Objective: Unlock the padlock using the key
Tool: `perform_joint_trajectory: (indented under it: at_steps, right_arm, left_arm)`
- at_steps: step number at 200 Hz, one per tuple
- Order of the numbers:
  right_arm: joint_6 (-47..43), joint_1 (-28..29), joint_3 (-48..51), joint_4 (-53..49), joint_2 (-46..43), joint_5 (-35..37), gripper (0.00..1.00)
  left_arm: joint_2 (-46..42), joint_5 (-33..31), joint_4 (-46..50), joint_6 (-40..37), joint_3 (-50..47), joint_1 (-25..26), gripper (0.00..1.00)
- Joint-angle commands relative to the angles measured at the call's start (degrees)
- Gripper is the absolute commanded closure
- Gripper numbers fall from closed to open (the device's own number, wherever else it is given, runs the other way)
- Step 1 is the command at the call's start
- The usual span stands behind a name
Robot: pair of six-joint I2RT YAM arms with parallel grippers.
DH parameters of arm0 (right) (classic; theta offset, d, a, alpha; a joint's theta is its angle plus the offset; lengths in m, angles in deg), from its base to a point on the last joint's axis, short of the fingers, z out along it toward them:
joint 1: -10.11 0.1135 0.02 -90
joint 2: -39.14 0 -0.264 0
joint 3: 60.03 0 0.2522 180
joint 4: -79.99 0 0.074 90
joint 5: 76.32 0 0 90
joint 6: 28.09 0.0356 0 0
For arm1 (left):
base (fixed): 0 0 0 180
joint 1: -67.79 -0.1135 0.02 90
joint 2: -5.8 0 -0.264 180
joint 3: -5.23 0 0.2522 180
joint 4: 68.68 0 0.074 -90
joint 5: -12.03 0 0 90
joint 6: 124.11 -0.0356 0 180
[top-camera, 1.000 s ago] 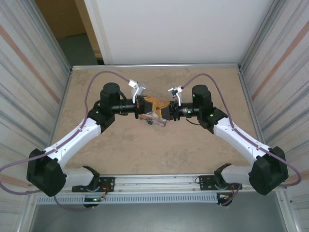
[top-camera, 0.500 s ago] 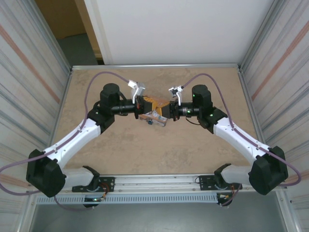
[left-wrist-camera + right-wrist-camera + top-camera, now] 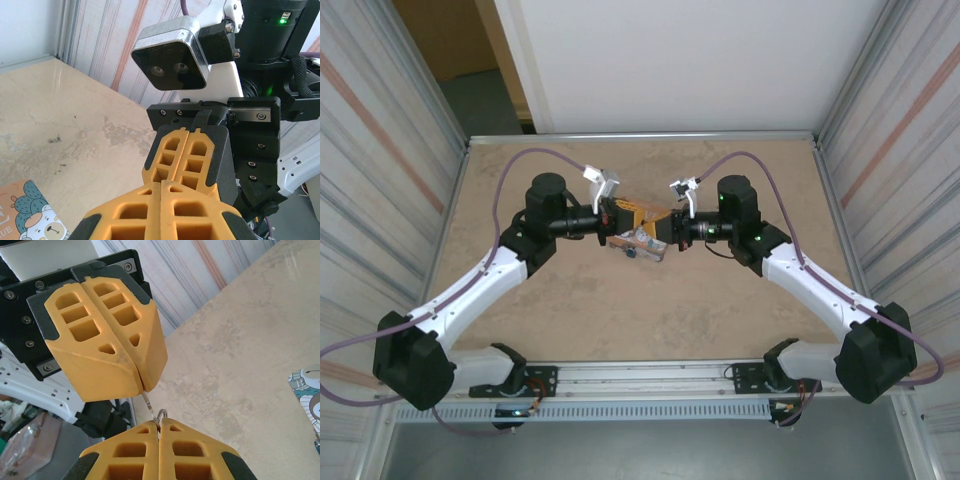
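Well, both my claws meet tip to tip above the middle of the worktop (image 3: 570, 310). My left claw (image 3: 142, 384) is pinched shut on the thin blade of the key (image 3: 146, 400) — just a sliver of metal pokes out past the orange tips. The key's ring end is nipped in the seam of my right claw (image 3: 160, 424), which is closed tight as well. Directly below them on the worktop lies a small pack (image 3: 638, 245) — too small to make out what it holds.
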Motion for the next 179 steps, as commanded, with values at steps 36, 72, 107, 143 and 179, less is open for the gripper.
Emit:
perform_joint_trajectory:
  at_steps: [36, 72, 107, 143, 179]
  right_arm:
    - [1.27, -0.19, 0.77, 3.47, -1.00, 1.01, 0.88]
    - [1.85, -0.01, 0.69, 5.14, -0.56, 1.25, 0.86]
    - [1.82, 0.09, 1.04, 5.31, -0.39, 1.01, 0.88]
    - [1.92, 0.34, 1.38, 5.57, -0.04, 0.92, 0.89]
    - [2.08, 0.43, 1.23, 5.93, 0.16, 1.22, 0.87]
  left_arm:
    - [-1.43, 0.43, -4.11, 2.05, -1.30, 0.51, 1.00]
    - [-0.93, 0.79, -5.77, 3.29, -1.76, 0.49, 1.00]
    - [-0.98, 0.61, -5.77, 3.40, -1.76, 0.48, 1.00]
    - [-0.85, 0.55, -6.04, 3.58, -1.69, 0.53, 1.00]
    - [-0.86, 0.71, -5.86, 3.53, -1.57, 0.52, 1.00]
